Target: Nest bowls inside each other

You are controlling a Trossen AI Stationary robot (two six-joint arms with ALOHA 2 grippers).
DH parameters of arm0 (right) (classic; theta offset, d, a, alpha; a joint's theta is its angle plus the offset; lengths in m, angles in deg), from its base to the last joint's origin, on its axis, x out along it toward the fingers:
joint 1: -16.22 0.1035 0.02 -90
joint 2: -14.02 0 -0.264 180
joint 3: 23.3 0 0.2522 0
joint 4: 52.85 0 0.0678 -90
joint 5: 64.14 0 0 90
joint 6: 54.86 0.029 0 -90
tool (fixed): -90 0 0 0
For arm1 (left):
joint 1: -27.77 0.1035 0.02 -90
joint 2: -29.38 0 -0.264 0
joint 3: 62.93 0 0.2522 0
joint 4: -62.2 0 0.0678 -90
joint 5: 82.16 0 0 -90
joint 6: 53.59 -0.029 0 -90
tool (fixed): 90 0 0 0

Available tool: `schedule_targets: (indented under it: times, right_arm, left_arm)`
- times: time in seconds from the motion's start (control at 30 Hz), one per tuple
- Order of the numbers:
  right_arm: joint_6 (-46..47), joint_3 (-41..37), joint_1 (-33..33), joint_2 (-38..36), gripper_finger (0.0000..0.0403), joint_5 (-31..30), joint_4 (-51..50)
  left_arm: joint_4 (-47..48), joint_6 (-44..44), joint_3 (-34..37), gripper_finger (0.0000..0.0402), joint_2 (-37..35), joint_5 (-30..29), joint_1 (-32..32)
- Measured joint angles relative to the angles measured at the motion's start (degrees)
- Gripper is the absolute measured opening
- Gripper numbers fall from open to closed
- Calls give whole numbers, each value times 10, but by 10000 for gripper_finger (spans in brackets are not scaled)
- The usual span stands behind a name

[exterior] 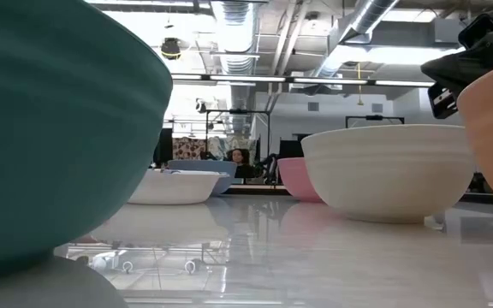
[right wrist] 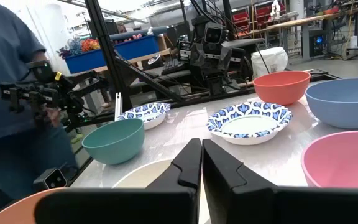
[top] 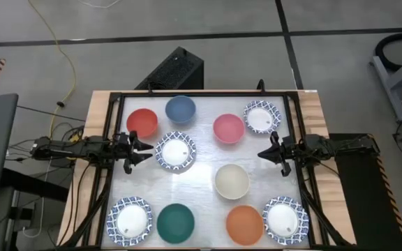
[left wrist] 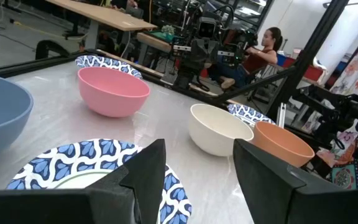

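Observation:
Several small bowls stand apart on their bases on the pale table [top: 204, 157]. Along the far side are red [top: 142, 122], blue [top: 180, 109], pink [top: 228, 128] and a blue-patterned white one [top: 261, 116]. In the middle are a patterned bowl [top: 175, 152] and a cream bowl [top: 231, 180]. Along the near edge are patterned [top: 128, 220], green [top: 175, 222], orange [top: 244, 224] and patterned [top: 283, 219]. My left gripper [top: 147, 150] [left wrist: 197, 180] hovers open at the left edge, just beside the middle patterned bowl [left wrist: 86, 165]. My right gripper [top: 261, 154] [right wrist: 201, 163] hovers shut at the right edge, holding nothing.
A black frame [top: 110, 139] runs around the table's left, right and far sides. A black box [top: 173, 70] stands on the floor beyond the far edge. People show in the room beyond [left wrist: 263, 50] [right wrist: 11, 93]. Bare table lies between the bowls' rows.

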Motion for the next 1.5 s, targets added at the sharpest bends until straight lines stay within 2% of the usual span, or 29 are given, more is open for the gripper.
schedule_targets:
  times: [0.27,0.4,0.53,0.77,0.9,1.07,1.3,1.5]
  right_arm:
    - [0,0,0,0,37,0,0]
    - [0,0,0,0,37,0,0]
    - [0,0,0,0,37,0,0]
    - [0,0,0,0,37,0,0]
    - [0,0,0,0,37,0,0]
    - [0,0,0,0,37,0,0]
    - [0,0,0,0,37,0,0]
    - [0,0,0,0,37,0,3]
  left_arm:
    - [-1,11,0,178,0,0,0]
    - [-4,12,0,178,0,-24,0]
    - [-4,77,0,178,0,-26,0]
    - [-7,91,0,178,1,-51,0]
    - [-15,94,0,178,1,-104,0]
    - [-58,188,0,178,1,-154,0]
    - [-88,299,0,178,1,-170,0]
    - [-98,330,0,178,1,-185,0]
